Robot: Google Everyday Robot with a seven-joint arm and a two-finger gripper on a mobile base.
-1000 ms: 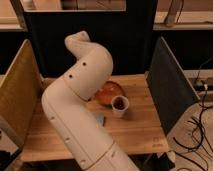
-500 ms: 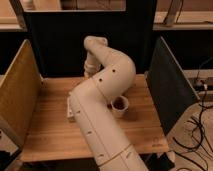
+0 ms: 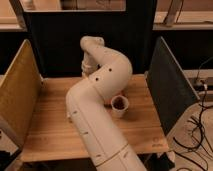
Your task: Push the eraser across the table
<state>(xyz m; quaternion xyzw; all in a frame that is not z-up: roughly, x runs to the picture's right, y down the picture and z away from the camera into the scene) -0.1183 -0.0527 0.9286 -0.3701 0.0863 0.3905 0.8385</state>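
Note:
The light-brown plank table [image 3: 50, 125] fills the middle of the camera view. My white arm [image 3: 97, 115] rises from the front edge, bends over the table's middle and turns down at the wrist [image 3: 89, 66] near the far edge. The gripper is hidden behind the arm's bend, below that wrist. No eraser shows; the arm covers the table's middle. A small white cup [image 3: 120, 106] with a dark inside stands upright just right of the arm.
A yellowish panel [image 3: 17, 95] walls the left side, a dark panel [image 3: 167, 92] the right, and a black panel [image 3: 55, 45] the back. Cables [image 3: 200, 125] hang off to the right of the table.
The arm's bend has shifted right. It now covers the orange bowl and the small dark object seen earlier. The cup has not moved.

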